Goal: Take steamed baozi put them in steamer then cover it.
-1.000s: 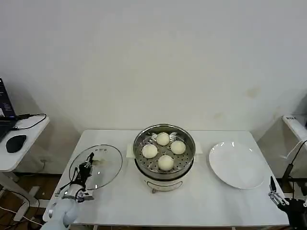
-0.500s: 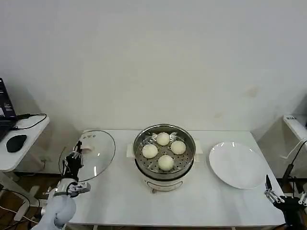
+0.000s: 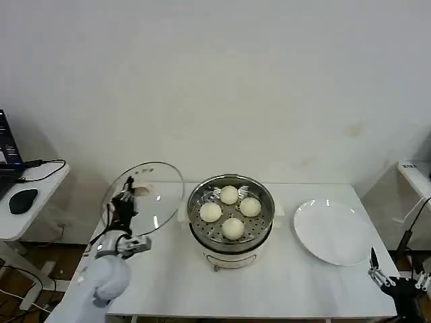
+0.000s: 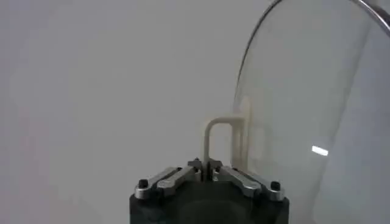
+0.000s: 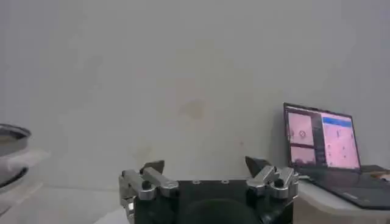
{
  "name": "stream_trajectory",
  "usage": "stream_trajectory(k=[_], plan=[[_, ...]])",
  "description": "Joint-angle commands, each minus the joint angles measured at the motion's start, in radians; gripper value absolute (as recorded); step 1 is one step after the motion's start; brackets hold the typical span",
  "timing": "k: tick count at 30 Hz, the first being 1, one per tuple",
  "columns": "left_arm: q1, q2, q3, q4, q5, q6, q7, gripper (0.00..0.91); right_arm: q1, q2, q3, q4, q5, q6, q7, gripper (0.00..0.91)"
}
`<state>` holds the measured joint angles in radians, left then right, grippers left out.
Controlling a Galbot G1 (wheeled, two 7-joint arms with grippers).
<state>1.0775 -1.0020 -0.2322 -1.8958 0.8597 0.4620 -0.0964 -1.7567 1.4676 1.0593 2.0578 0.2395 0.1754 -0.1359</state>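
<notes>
- The left hand point(image 3: 124, 202) is pinched shut on the pale bar handle of the glass cover point(image 3: 144, 195), holding it lifted clear of the surface point(image 3: 168, 276) and tilted nearly on edge.
- In the left wrist view the fingers point(image 4: 177, 176) are pressed together around the handle's thin bar, with the cover point(image 4: 304, 122) rising just beyond them.
- The steamer point(image 3: 230, 217) stands just to the right of the left hand and lower than the held cover; its rim is open.
- Four steamed baozi point(image 3: 233, 227) already sit on the perforated tray inside, so by the look of it only the covering is left.
- The coming move likely turns on this: the cover must travel rightward from the hand and be levelled flat before it can seat on the rim.
- The right hand point(image 3: 390, 281) waits with fingers spread at the near right corner, beyond the white plate point(image 3: 331, 231), well apart from the steamer; the left is the nearer.
</notes>
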Motion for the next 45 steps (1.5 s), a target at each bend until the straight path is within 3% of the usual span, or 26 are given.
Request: stream_trajectory(k=[1,8,15,36,45], plan=[[-0.275,-0.052,0.336,-0.038,0.193,0.242,0.188,0.0,0.008,0.021,0.001,-0.016,-0.088,-0.007,0.016,0.907],[-0.304,-0.147,0.424,-0.009,0.492,0.274,0.381,0.0,0.027,0.012,-0.016,-0.031,-0.105,-0.014,0.021,0.907],[-0.304,-0.326,0.459,0.046,0.629,0.275,0.453,0.0,0.033,0.012,-0.033,-0.056,-0.135,-0.003,0.024,0.907],[-0.29,-0.501,0.468,0.168,0.65,0.278,0.471,0.0,0.029,0.016,-0.049,-0.057,-0.15,-0.001,0.024,0.907],[-0.26,-0.521,0.453,0.192,0.676,0.276,0.457,0.0,0.03,0.015,-0.054,-0.057,-0.149,0.0,0.022,0.907]])
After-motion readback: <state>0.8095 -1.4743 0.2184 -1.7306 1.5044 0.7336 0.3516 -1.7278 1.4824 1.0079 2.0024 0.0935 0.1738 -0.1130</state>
